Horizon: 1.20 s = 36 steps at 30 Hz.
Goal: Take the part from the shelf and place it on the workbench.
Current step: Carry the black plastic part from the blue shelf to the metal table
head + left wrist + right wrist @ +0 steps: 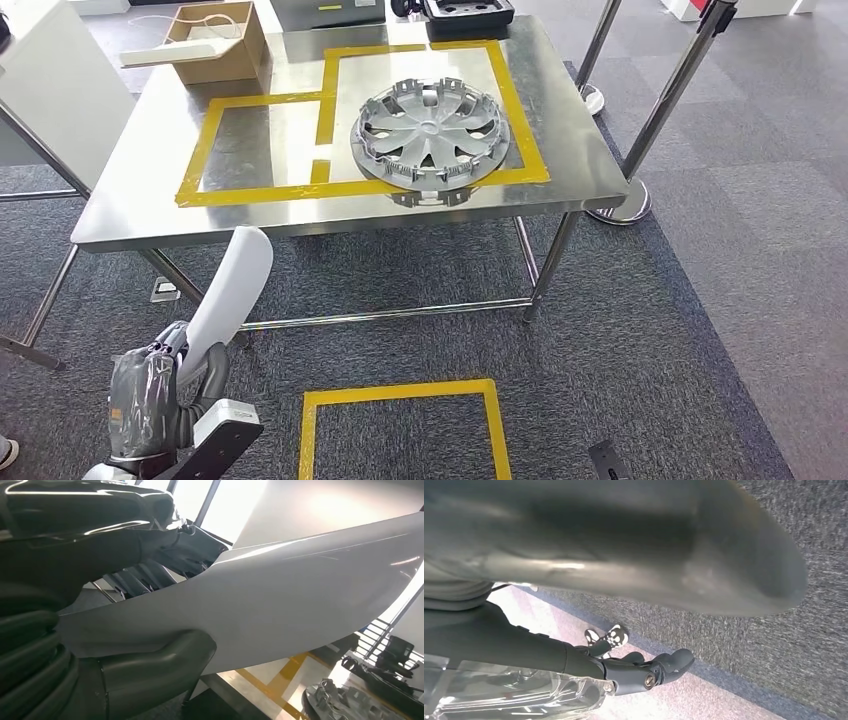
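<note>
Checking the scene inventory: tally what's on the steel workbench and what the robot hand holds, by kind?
Silver wheel cover: 1
Cardboard box: 1
Black tray at the far edge: 1
White curved part gripped by the left robot hand: 1
Total: 4

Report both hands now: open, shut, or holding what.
Left hand: grips a white curved part, thumb on one face, fingers on the other.
Right hand: holds nothing, fingers open over the carpet.
</note>
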### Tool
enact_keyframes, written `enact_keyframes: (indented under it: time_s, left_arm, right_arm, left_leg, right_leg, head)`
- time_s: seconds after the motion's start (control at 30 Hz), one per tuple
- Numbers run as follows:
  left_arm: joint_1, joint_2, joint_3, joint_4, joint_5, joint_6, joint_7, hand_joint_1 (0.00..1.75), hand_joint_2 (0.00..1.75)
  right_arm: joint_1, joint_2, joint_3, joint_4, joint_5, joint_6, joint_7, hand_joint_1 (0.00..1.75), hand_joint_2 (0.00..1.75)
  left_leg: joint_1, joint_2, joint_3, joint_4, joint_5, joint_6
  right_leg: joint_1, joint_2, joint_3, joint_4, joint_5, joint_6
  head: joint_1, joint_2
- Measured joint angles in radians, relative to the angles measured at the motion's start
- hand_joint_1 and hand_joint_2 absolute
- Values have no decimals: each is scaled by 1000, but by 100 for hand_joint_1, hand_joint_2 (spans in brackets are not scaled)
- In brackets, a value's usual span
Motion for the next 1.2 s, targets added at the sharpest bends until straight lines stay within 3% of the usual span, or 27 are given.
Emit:
enact_keyframes:
  time_s: [0.07,0.23,0.3,0.37,0.4,0.43,0.5,0.57,0.6,0.7,0.77,0.87,0.9,0.93,0.97,1.03,1.07,1.1,1.2]
  left_arm:
    - [-2,3,0,1,0,2,-1,175,175]
    - [-14,8,2,8,5,5,-9,175,175]
    - [-27,9,2,13,9,5,-12,175,175]
    - [-37,9,2,21,10,4,-13,175,175]
    - [-41,9,2,25,11,3,-13,175,175]
    - [-43,9,2,29,11,3,-13,175,175]
    - [-48,9,2,37,12,2,-13,175,175]
    - [-52,9,2,42,12,1,-13,175,175]
    - [-54,10,2,44,12,1,-13,175,175]
    - [-58,11,1,46,12,1,-12,175,175]
    - [-59,13,1,46,12,1,-10,175,175]
    - [-56,16,1,46,12,0,-5,175,175]
    - [-54,17,1,46,12,0,-3,175,175]
    - [-53,19,1,46,12,0,-1,175,175]
    - [-51,20,1,46,12,0,1,175,175]
    - [-47,22,1,46,10,0,5,175,175]
    - [-45,22,1,45,10,0,7,175,175]
    - [-43,22,1,44,9,0,9,175,175]
    - [-37,24,2,39,7,-1,12,175,175]
  right_arm:
    - [-2,2,0,0,1,1,1,0,0]
    - [-7,6,0,0,3,4,6,0,0]
    - [-11,6,1,0,3,4,7,0,0]
    - [-12,5,1,0,4,7,12,0,0]
    - [-12,5,1,0,4,8,14,0,0]
    - [-12,5,1,0,5,10,16,0,0]
    - [-13,5,1,0,8,10,19,0,0]
    - [-15,5,1,0,11,11,21,0,0]
    - [-16,5,1,0,12,12,22,0,0]
    - [-18,6,2,0,16,15,24,0,0]
    - [-20,6,2,0,18,20,24,0,0]
    - [-24,6,3,0,22,27,24,0,0]
    - [-24,6,3,0,23,28,24,0,0]
    - [-24,7,3,0,24,30,24,0,0]
    - [-24,7,4,0,25,31,24,0,0]
    - [-24,10,4,0,27,32,24,0,0]
    - [-25,11,4,0,27,33,23,0,0]
    - [-26,12,4,0,27,34,23,0,0]
    - [-28,14,4,0,27,39,21,0,0]
  left_leg:
    - [-4,0,51,-116,48,5]
    - [-6,-5,76,-150,47,30]
    - [-2,-3,86,-157,45,42]
    - [-3,-2,91,-157,38,49]
    - [-3,-3,95,-156,35,50]
    - [-4,-4,100,-156,30,49]
    - [-4,-6,118,-156,18,44]
    - [-7,-6,127,-154,5,34]
    - [-8,-7,127,-154,1,29]
    - [-8,-6,128,-156,-7,12]
    - [-6,-4,111,-114,-31,2]
    - [-2,-3,-1,79,-106,-8]
    - [-1,-3,-36,126,-112,-9]
    - [-1,-3,-52,136,-96,-9]
    - [-1,-2,-47,104,-61,-8]
    - [-2,-1,8,-33,23,-2]
    - [-4,-1,36,-92,47,2]
    - [-6,-1,53,-127,57,6]
    - [-9,-3,64,-143,51,20]
  right_leg:
    - [3,1,8,0,-10,10]
    - [2,1,10,10,-28,37]
    - [2,0,-37,106,-72,42]
    - [2,-1,-120,247,-119,45]
    - [2,-1,-149,286,-120,46]
    - [2,-1,-159,287,-102,45]
    - [2,-1,-117,169,-18,39]
    - [5,-3,-61,46,32,32]
    - [7,-3,-48,18,36,29]
    - [8,-1,-41,8,27,16]
    - [2,-1,-31,2,25,5]
    - [1,-2,-23,1,16,-5]
    - [1,-2,-20,1,12,-6]
    - [1,-2,-15,1,8,-5]
    - [1,-1,-8,1,3,-4]
    - [2,1,8,0,-8,1]
    - [3,1,13,1,-14,6]
    - [5,2,15,0,-19,11]
    - [5,1,20,-7,-24,27]
  head:
    - [0,0]
    - [1,0]
    - [5,0]
    - [8,0]
    - [8,0]
    - [9,0]
    - [9,0]
    - [9,0]
    - [9,0]
    - [7,0]
    - [4,0]
    - [1,0]
    - [1,0]
    - [1,0]
    - [1,0]
    - [1,0]
    - [1,0]
    - [2,0]
    - [2,0]
